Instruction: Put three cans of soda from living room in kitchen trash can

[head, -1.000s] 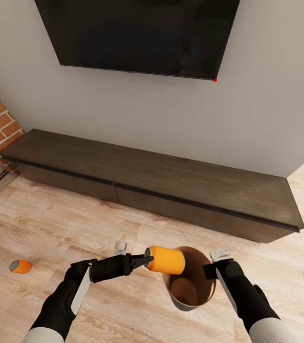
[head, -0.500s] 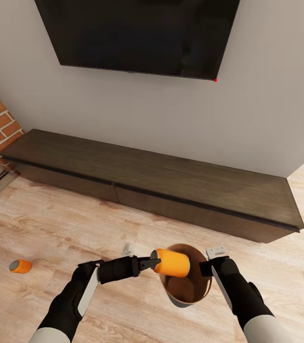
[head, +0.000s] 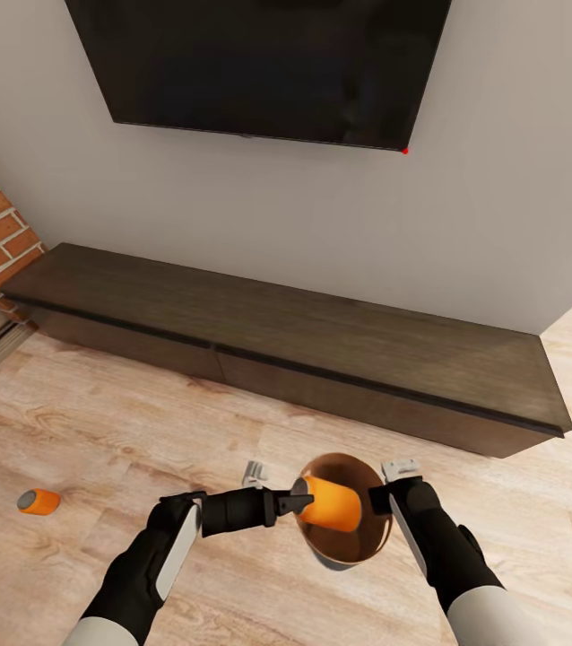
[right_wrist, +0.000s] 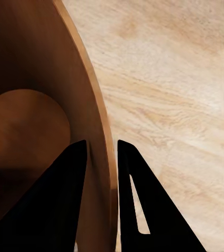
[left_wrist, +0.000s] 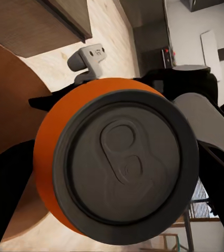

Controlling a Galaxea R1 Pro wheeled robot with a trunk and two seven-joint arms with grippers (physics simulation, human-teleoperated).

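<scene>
Now | left hand [head: 297, 501] clamped on soda can [head: 331, 503], held tilted in trash can's [head: 368, 547] mouth | right hand [right_wrist: 101, 157] pinching bin rim | second can [head: 39, 501] lying on floor [head: 98, 422], well apart

No writing, brand or number can be read anywhere here. The orange can [head: 331, 503] has a plain side, and its grey end [left_wrist: 126, 167], seen close from the left wrist, shows only the pressed tab shape, no letters. The black TV [head: 259, 63] on the wall at twelve o'clock is blank, with just a tiny red light at its lower corner. A small mark on the grey bracket [left_wrist: 89, 56] is too blurred to make out.
</scene>
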